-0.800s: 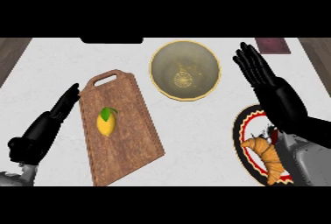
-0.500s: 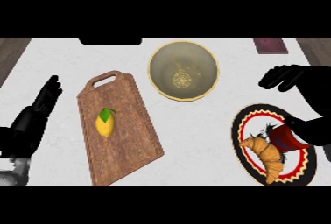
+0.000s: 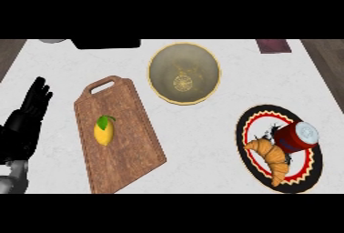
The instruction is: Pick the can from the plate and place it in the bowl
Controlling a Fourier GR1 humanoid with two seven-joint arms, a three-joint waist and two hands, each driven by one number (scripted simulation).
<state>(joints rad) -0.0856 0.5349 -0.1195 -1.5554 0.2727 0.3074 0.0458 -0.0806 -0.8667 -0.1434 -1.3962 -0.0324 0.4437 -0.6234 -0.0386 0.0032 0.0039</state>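
Observation:
A red can (image 3: pixel 296 135) with a white top stands upright on the round patterned plate (image 3: pixel 250 122) at the right, touching a croissant (image 3: pixel 270 156) beside it. The olive bowl (image 3: pixel 184 73) with a yellow rim stands up and to the left of the plate, with nothing in it. My left hand (image 3: pixel 25 120) rests open at the left edge, fingers straight and pointing up, far from the can. My right hand shows nowhere in the head view.
A wooden cutting board (image 3: pixel 123 145) with a handle lies between the left hand and the plate, a lemon (image 3: pixel 103 132) with a green leaf on it. A dark object (image 3: pixel 106 43) sits at the top edge and a maroon one (image 3: pixel 273 45) at the top right.
My right hand, raised over the plate before, has drawn out of view, uncovering the can on the plate. My left hand has shifted left toward the edge.

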